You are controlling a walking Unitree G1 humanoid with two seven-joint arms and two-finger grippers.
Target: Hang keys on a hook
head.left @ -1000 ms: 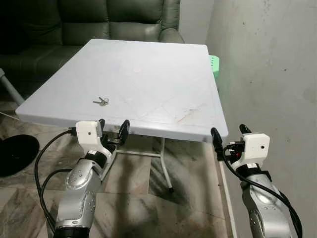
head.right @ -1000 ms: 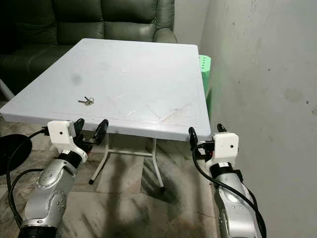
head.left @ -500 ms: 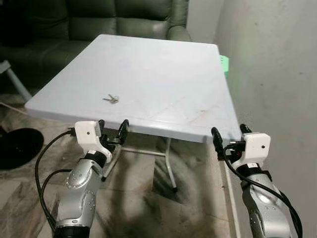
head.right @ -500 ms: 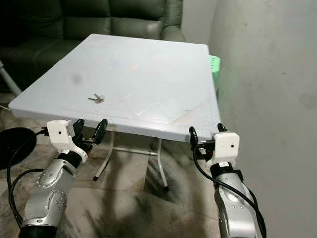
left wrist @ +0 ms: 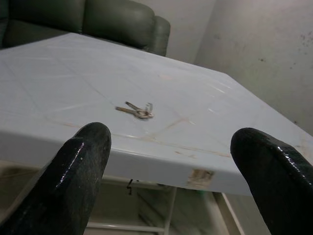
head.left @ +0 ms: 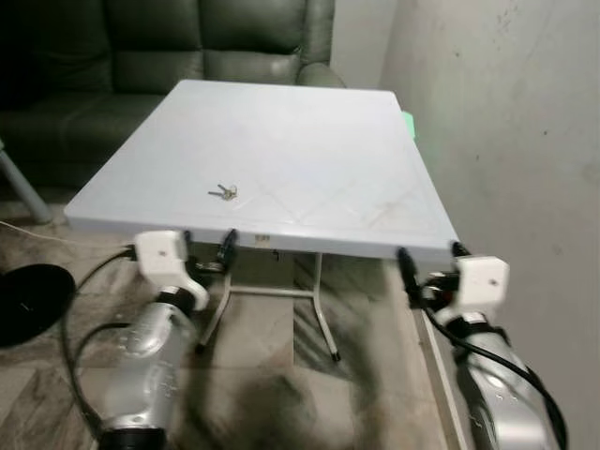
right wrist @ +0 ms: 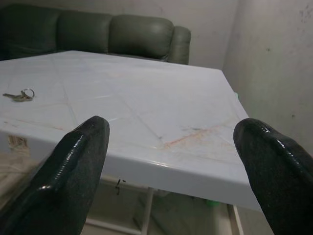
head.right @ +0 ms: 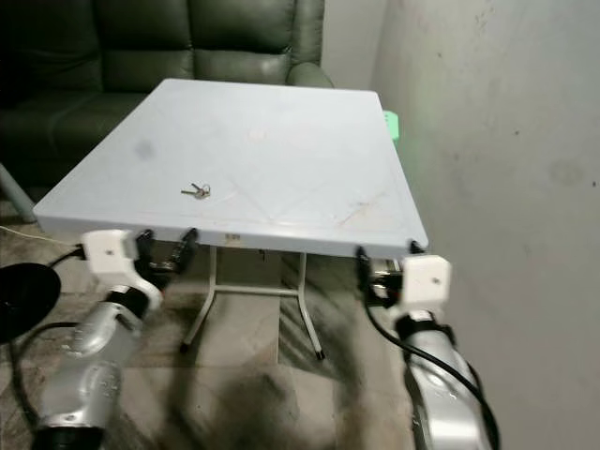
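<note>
Left gripper (head.left: pixel 206 253), fingers spread wide and empty at lower left below the table (head.left: pixel 375 141) edge, should rise, then descend squarely over the keys (head.left: pixel 223 192) at centre-left.

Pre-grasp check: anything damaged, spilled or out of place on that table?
Nothing spilled. The keys lie flat on the white table. The tabletop has a reddish scuff and fine scratch lines, and its front edge has a small worn sticker. Wear only, as far as it looks.
</note>
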